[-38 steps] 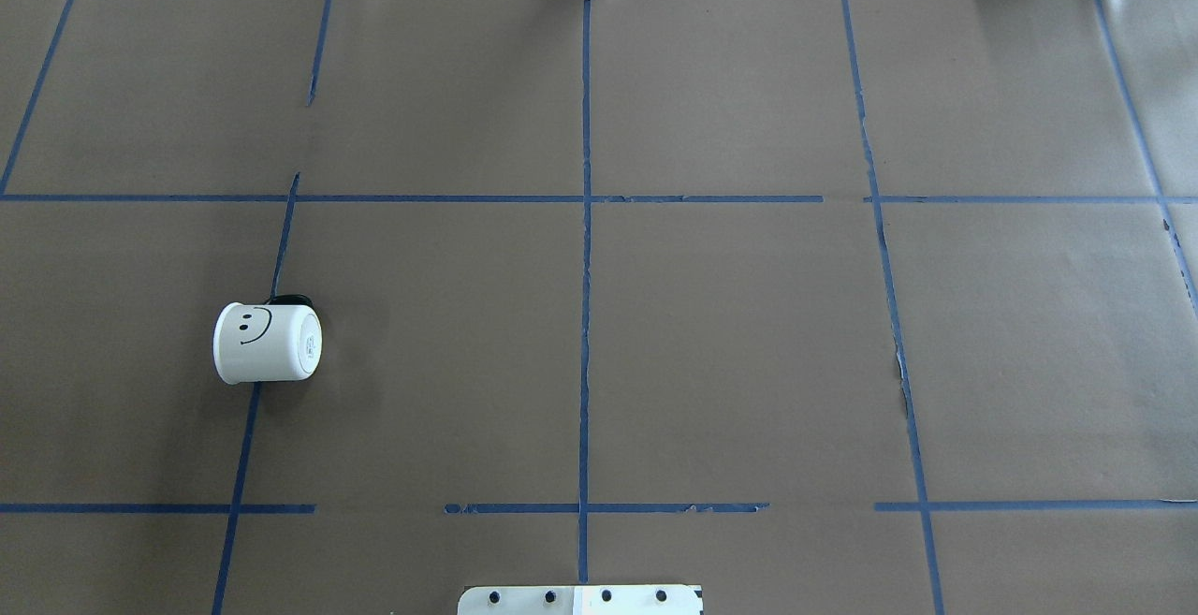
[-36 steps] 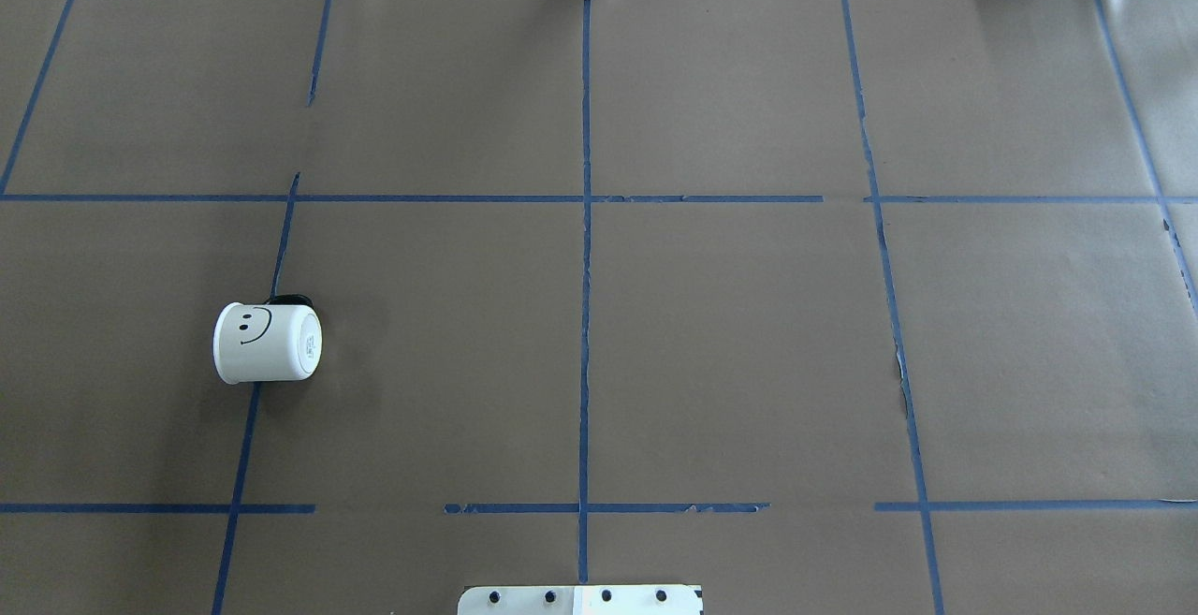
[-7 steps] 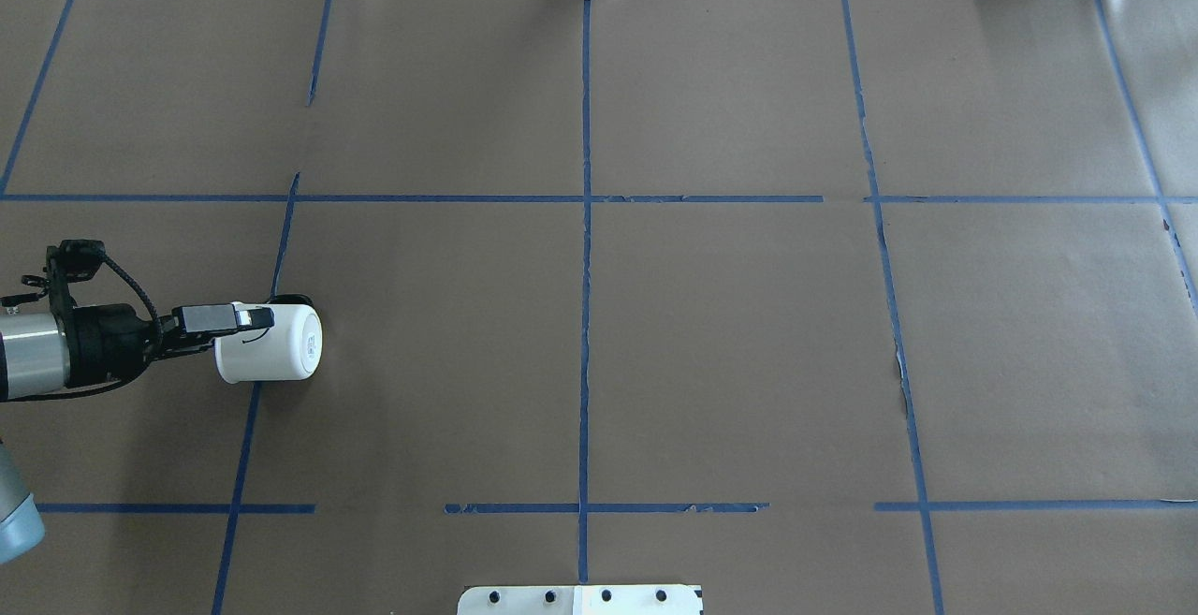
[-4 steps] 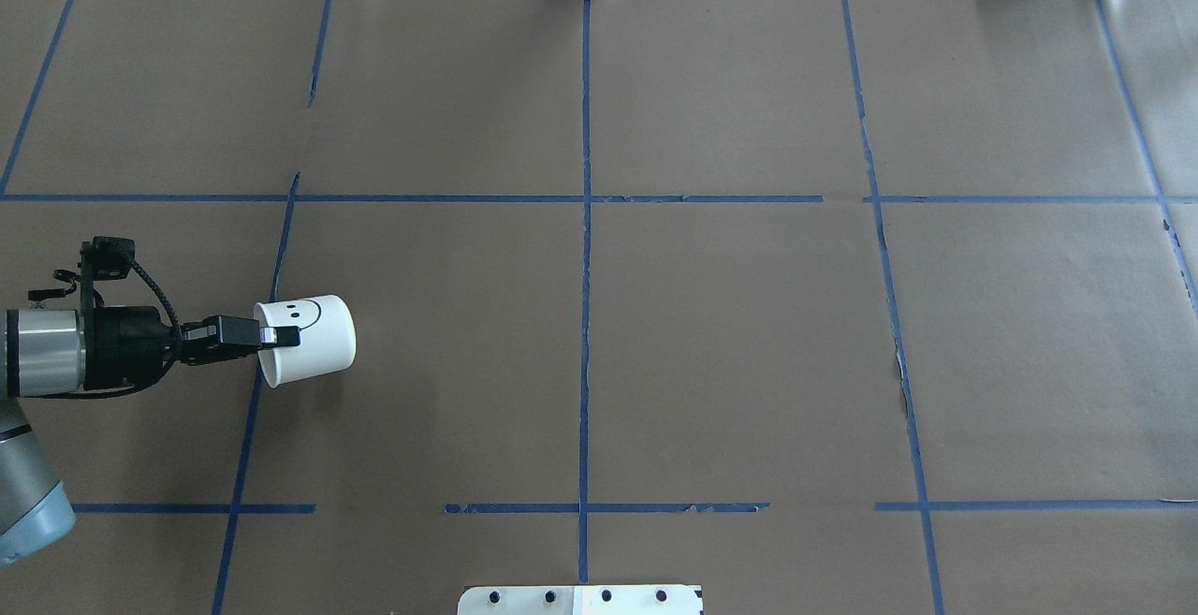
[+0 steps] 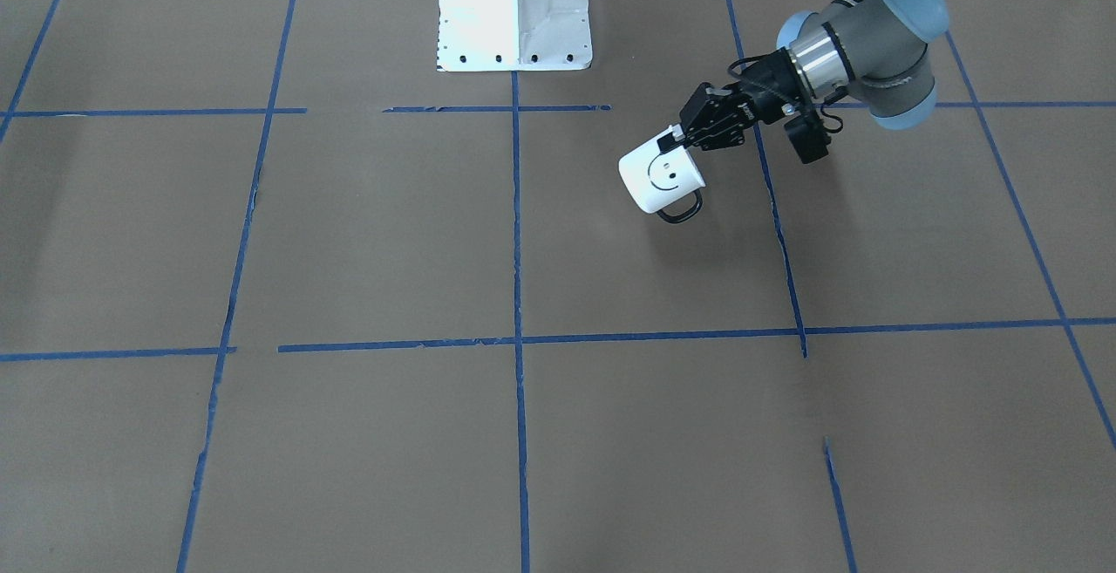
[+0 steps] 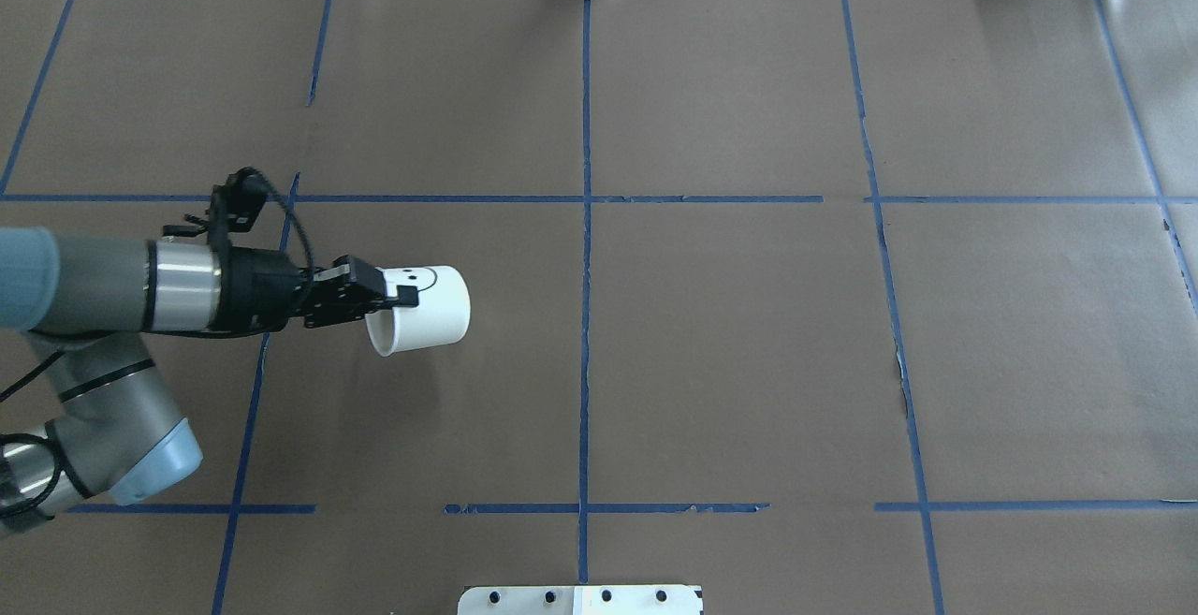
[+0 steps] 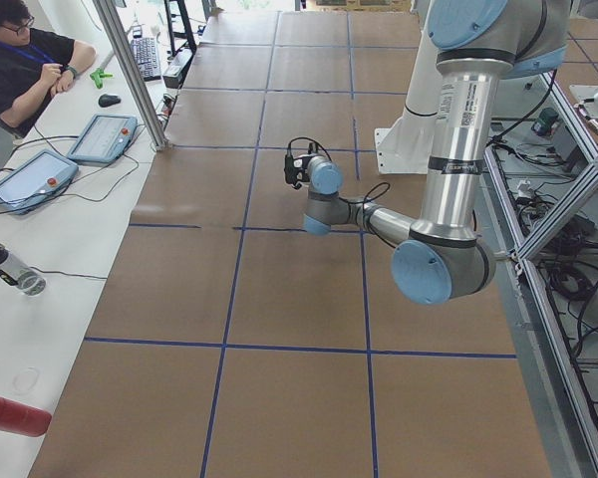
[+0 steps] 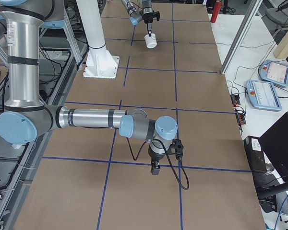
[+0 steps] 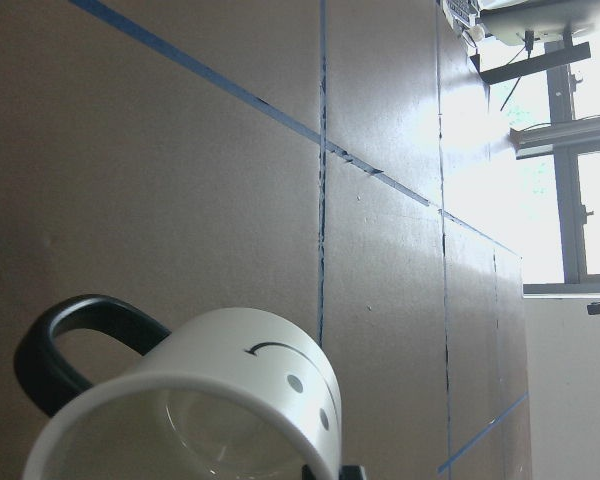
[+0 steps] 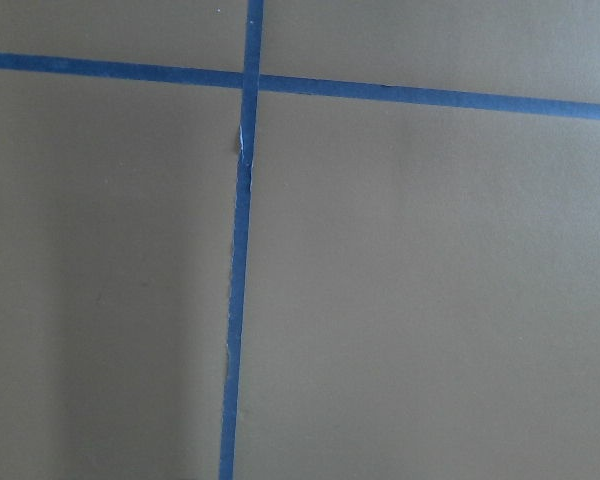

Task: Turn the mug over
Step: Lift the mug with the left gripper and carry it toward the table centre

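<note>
Clamped tight on its rim, the left gripper (image 6: 401, 297) has just lifted the mug (image 6: 432, 314) clear, base pointing away from the jaws, so the flip looks underway.

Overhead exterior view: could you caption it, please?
The left tool holds the mug by its rim, sideways above the brown table.

The mug (image 6: 426, 309) is smooth, glossy white with an enamel look, its handle (image 5: 682, 209) dark with a slight sheen. Under the mug lies matt brown paper (image 6: 749, 334), crossed by blue tape (image 6: 586, 362) frayed in spots. At the mug's rim, the left gripper (image 6: 404, 296) looks matt black plastic.
</note>
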